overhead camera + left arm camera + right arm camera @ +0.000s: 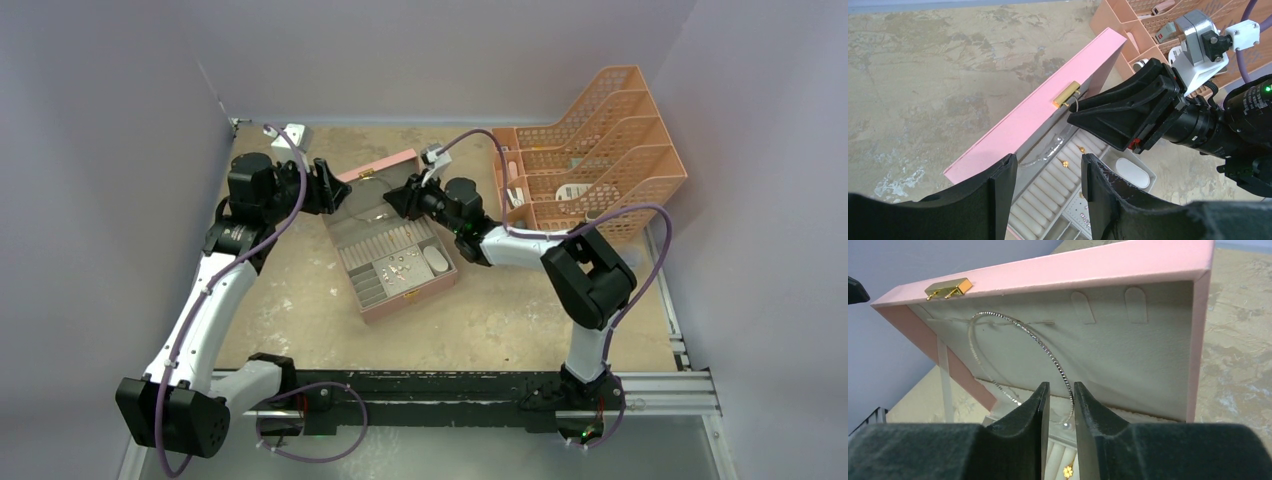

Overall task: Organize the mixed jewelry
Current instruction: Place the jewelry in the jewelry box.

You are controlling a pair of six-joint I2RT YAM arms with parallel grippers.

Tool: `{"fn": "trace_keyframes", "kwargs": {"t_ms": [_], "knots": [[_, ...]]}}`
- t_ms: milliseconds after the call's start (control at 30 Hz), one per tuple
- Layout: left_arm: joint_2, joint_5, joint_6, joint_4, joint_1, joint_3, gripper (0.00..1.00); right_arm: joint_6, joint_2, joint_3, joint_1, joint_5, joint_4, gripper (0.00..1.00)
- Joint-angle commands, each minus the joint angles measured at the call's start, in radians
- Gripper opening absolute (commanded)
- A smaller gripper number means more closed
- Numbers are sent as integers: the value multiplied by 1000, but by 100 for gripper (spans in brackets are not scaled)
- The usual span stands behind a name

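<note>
My right gripper [1061, 387], jaws a narrow gap apart and pinching nothing, faces the large thin silver wire hoop [1018, 323], which rests against the grey lining of the pink rectangular box's raised lid [1073, 270]. My left gripper [1048, 159] stands half open and empty beside that lid. I judge the hoop placed, while the small gold pieces [403, 266] in the tray are only partly sorted.

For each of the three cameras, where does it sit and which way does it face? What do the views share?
Top external: above and behind, looking down on the table; the left arm and right arm flank the open pink box.
Left wrist: on the left arm, facing the lid from its pink outside; left gripper below, right gripper beyond.
Right wrist: on the right arm, facing the lid's grey inside and the wire hoop; its own gripper below.
Shared: both wrist views show the lid's gold clasp.
</note>
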Motion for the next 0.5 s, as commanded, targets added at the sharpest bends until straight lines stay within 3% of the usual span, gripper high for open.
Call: {"fn": "trace_keyframes", "kwargs": {"t_ms": [0,200,467], "knots": [[-6,16,-5,52,-3,-3,50,10,-75,2,7,9,16,32],[-14,44,-1,43,-3,8,50,156,-174,-11,-11,14,-68,50],[0,115,18,49,-4,17,50,419,-243,18,-23,145,-339,55]]}}
